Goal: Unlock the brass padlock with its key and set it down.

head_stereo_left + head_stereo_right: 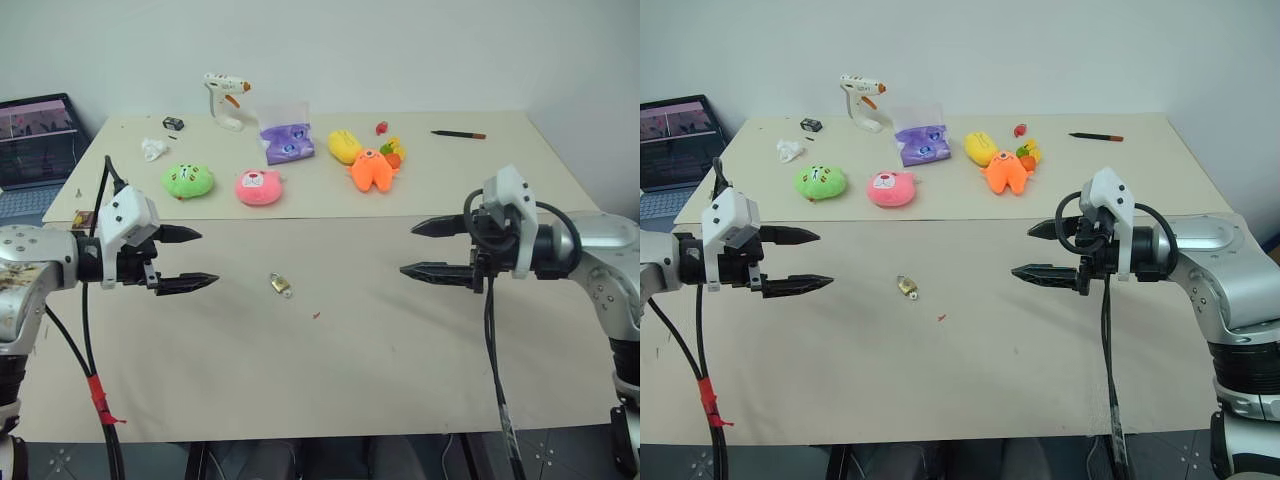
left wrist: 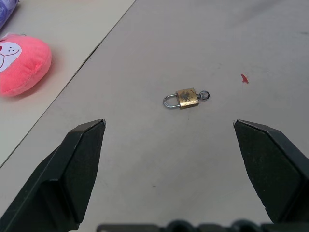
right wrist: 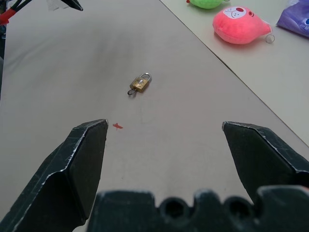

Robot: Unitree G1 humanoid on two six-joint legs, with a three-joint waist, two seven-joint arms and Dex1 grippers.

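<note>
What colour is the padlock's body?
Brass-gold, with a silver shackle; the brass padlock shows best in the left wrist view.

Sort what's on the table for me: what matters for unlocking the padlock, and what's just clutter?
For the job: brass padlock lying flat between the grippers, key at its base; left gripper and right gripper, both open.

Lying about: green plush, pink plush, orange plush, yellow plush, purple pouch, glue gun, pen, red speck.

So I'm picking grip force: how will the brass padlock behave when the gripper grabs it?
The brass padlock looks like solid metal: rigid, probably heavy for its size. Lying flat on the table, it likely won't roll, but may skid on the smooth surface. The thin shackle offers little to pinch.
</note>
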